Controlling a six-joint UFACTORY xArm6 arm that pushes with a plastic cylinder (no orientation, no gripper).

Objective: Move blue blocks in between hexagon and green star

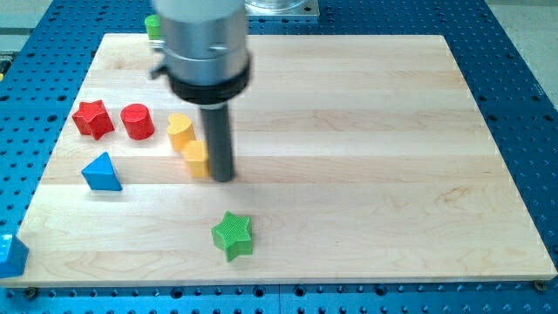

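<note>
**Tip beside the yellow blocks, blue blocks far at the view's left**

Start at the view's bottom left corner: there you see a blue block [10,254] lying on the wooden board [366,174], partly cut by the frame so its shape cannot be told. Just up from the board's bottom edge, a little left of centre, sits the green star [233,235], alone and well apart from everything else.

Move up and to the left and you find the blue triangle [102,173] near the board's left edge, well apart from the green star.

Next comes my tip [223,179]. It rests on the board just to the right of the lower yellow block [196,159], touching it or nearly so; you cannot tell which. This rig carries no gripper, only the dark rod, so there are no jaws to report as spread or closed. The tip stands above the green star and well right of the blue triangle.

The upper yellow block [180,130] sits just up and left of the lower one, close against it. Which of them is the hexagon is hard to make out.

Further left you see the red cylinder [137,121] and, beside it, the red star [92,119].

At the view's top, a green block [153,26] peeks out, partly hidden behind the arm's grey housing [206,44].
</note>
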